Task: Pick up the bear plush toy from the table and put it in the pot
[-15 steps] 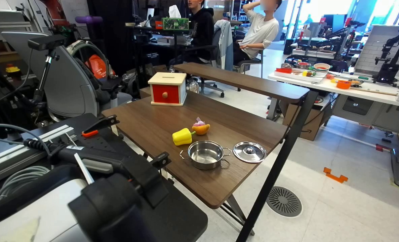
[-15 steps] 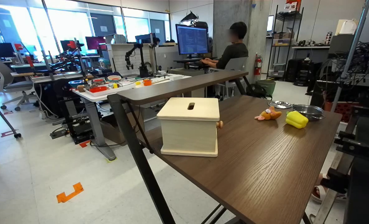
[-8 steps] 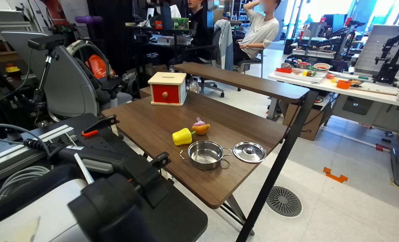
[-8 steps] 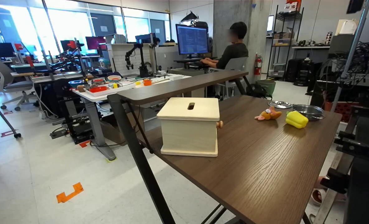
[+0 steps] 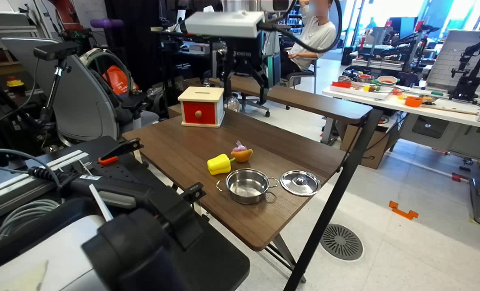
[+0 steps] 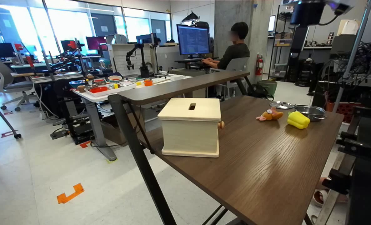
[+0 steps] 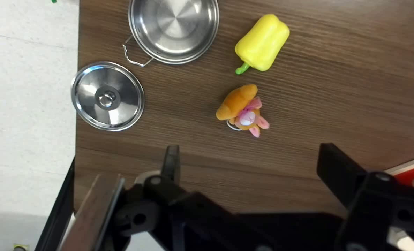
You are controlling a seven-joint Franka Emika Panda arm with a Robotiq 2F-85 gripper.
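In comes the Robotiq gripper point(image 7: 250, 163), hanging over the table point(image 7: 318, 90), jaws spread wide and nothing between them. That's the change that matters: it has reached the workspace, so this looks like the opening approach, with the grasp and the drop both to come. A second ago neither exterior view showed it at all; half a second ago there was just a sliver at the top edge of each; now the fingers point(image 5: 263, 95) are down in plain sight, well above the table. Next below, the bear plush toy point(image 7: 240, 106), orange-brown with pink ears, lying on the table, exactly where it was. In the wrist view it sits within the side-to-side span of the jaws but out past the fingertips, so the move probably calls for some travel across as well as down. Just beyond it, the yellow bell pepper point(image 7: 262, 42), near but not touching; a spread finger could clip it, I'd say. Then the steel pot point(image 5: 248, 197), uncovered, no bear in it yet, and its lid point(image 7: 107, 97) flat on the table just beside it, so nothing needs lifting off first. Neither has shifted, and the pepper hasn't stirred either. Off to the side, the red-fronted wooden box point(image 5: 202, 106), unmoved and well apart from the toy, and past the raised shelf point(image 5: 304, 99), a seated person point(image 5: 320, 38) in white, now partly blocked from view.
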